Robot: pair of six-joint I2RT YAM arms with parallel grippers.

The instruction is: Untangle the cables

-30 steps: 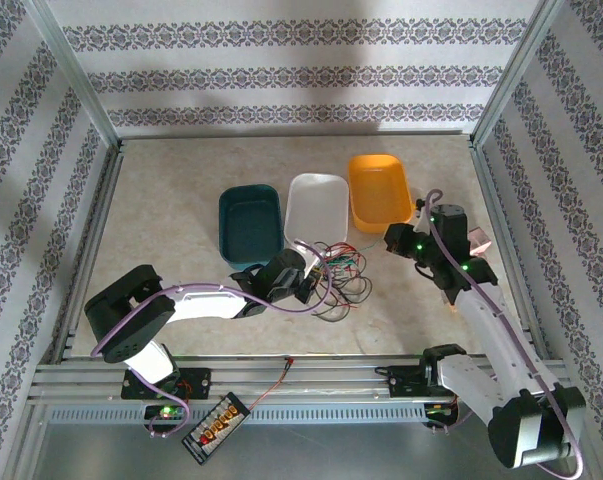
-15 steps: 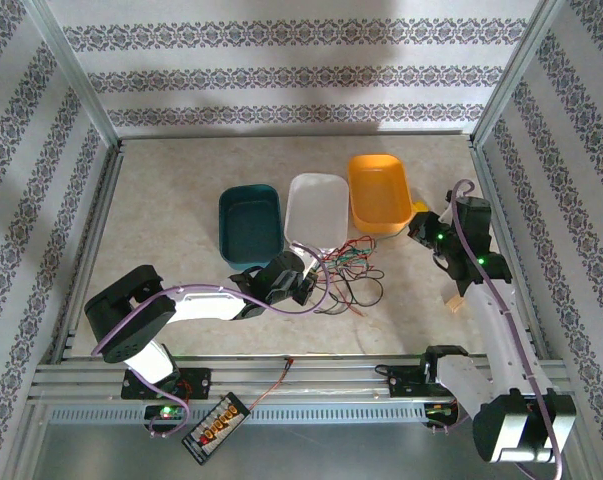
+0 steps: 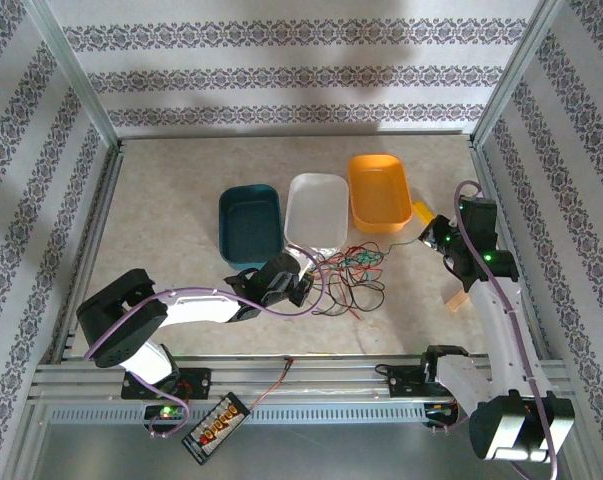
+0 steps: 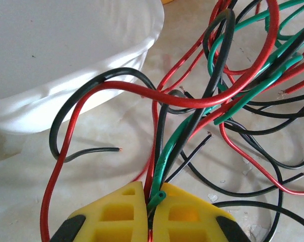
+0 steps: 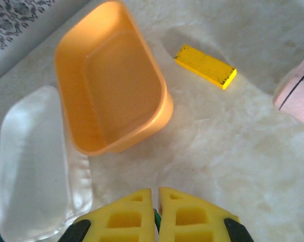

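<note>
Now the left gripper (image 4: 150,194) pinches the cables (image 4: 192,104), their red, black and green tangle fanning out just ahead of its tips beside the white tray (image 4: 66,50), while the right gripper (image 5: 155,194) nips one green strand (image 5: 155,217) between pressed-together tips.

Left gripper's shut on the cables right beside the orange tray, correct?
Not orange. The left gripper is shut on the cables beside the white tray, as the left wrist view shows. The orange tray sits farther right.
</note>
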